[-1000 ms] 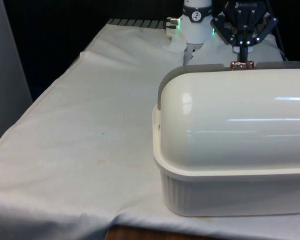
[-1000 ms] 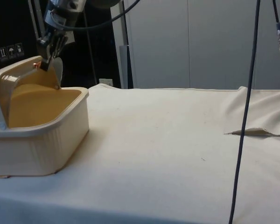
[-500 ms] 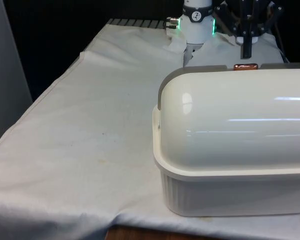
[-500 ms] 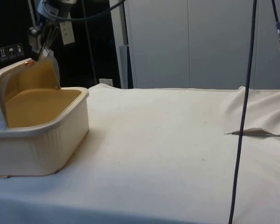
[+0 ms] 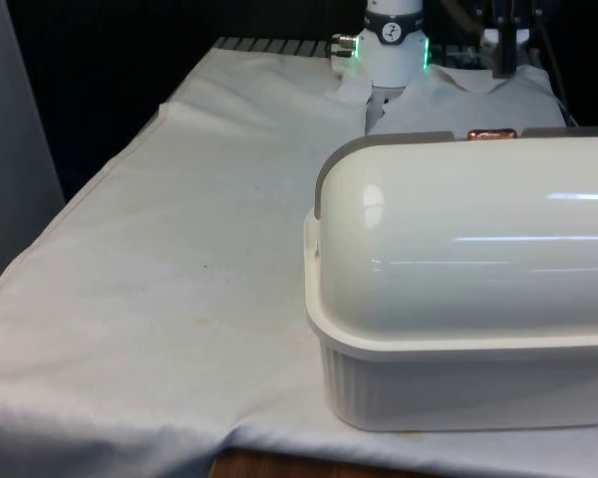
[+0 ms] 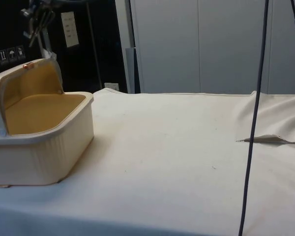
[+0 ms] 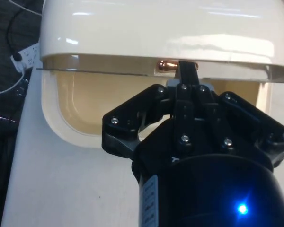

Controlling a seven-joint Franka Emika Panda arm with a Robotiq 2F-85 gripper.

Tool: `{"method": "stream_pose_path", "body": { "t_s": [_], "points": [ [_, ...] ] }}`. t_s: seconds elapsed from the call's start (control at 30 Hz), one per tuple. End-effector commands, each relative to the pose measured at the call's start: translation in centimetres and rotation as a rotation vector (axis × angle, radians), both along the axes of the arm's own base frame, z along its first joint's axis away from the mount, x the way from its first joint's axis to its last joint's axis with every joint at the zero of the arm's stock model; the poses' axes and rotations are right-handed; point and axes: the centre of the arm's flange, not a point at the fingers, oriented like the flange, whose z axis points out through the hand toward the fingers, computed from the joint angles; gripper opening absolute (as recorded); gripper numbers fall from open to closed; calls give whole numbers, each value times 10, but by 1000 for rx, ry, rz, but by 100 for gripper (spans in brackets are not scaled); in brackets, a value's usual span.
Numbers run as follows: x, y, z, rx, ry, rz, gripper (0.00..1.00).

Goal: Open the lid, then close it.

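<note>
Lid (image 5: 468, 229) rolled open, below end effector (image 7: 187, 75) with fingers together, apart.

White-clothed table (image 5: 179, 249) — cream bread box (image 5: 458, 329) on it, lid (image 6: 19, 81) rolled open

This looks like a robotics lab or test room, not a home. The table (image 6: 187, 162) is covered with a plain white cloth (image 5: 179, 249) that hangs loose and creased at its edges, as a working surface. Black curtains (image 5: 110, 60) close off the space behind it, and tall, plain cabinets (image 6: 211, 44) line 1 side. Black cables (image 6: 253, 123) hang down freely in front of the table, and small warning labels (image 6: 7, 53) are stuck on a dark panel.
</note>
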Motion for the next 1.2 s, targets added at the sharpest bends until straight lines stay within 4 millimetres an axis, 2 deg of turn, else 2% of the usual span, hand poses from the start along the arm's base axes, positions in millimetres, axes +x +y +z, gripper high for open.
{"method": "stream_pose_path", "body": {
  "t_s": [0.0,0.13,0.53,1.17],
  "points": [
    [0,1,4,-2,3,0,0],
    [0,1,16,0,-4,1,0],
    [7,2,36,0,9,-1,0],
    [22,5,38,-22,80,-6,0]
  ]
}}
